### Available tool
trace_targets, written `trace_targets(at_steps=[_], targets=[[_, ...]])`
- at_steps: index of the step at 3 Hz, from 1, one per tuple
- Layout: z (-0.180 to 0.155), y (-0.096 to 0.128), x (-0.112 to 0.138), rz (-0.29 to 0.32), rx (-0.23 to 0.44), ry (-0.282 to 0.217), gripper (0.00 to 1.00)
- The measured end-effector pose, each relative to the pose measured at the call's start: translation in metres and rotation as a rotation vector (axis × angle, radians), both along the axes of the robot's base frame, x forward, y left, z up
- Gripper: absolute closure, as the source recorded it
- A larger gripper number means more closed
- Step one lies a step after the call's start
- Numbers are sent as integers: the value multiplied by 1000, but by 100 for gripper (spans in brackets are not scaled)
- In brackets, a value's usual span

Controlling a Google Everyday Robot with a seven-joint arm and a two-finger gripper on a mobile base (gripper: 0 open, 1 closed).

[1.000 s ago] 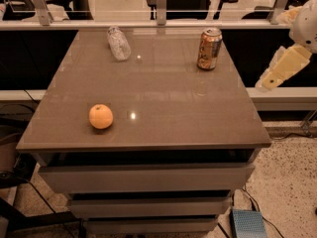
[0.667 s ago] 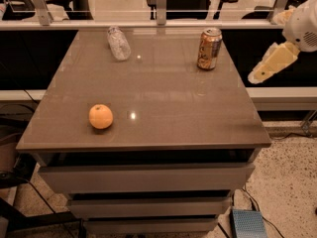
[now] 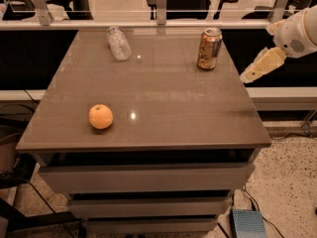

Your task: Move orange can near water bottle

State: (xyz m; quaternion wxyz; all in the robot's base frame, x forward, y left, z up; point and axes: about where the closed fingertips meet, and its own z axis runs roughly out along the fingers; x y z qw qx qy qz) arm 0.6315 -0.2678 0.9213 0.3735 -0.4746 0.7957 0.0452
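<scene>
The orange can (image 3: 209, 48) stands upright near the far right corner of the brown table (image 3: 163, 98). The water bottle (image 3: 119, 43) lies on its side near the far edge, left of the middle, well apart from the can. My gripper (image 3: 253, 73) hangs just past the table's right edge, to the right of the can and a little nearer than it, with nothing in it. The white arm (image 3: 296, 31) reaches in from the upper right.
A round orange fruit (image 3: 101, 116) sits on the near left part of the table. A railing with metal posts (image 3: 161, 4) runs behind the far edge. Drawers (image 3: 148, 180) are under the tabletop. A blue-grey box (image 3: 247, 224) lies on the floor at lower right.
My gripper has moved left and slightly down, closer to the table's right edge and the can. The can, bottle and fruit have not moved.
</scene>
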Motion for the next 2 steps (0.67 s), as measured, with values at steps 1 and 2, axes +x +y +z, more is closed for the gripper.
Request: trace_targets(at_steps=[1,2], targets=[[-3,4,0,11,0,-13,0],[-21,13,19,-7,78,-32,0]])
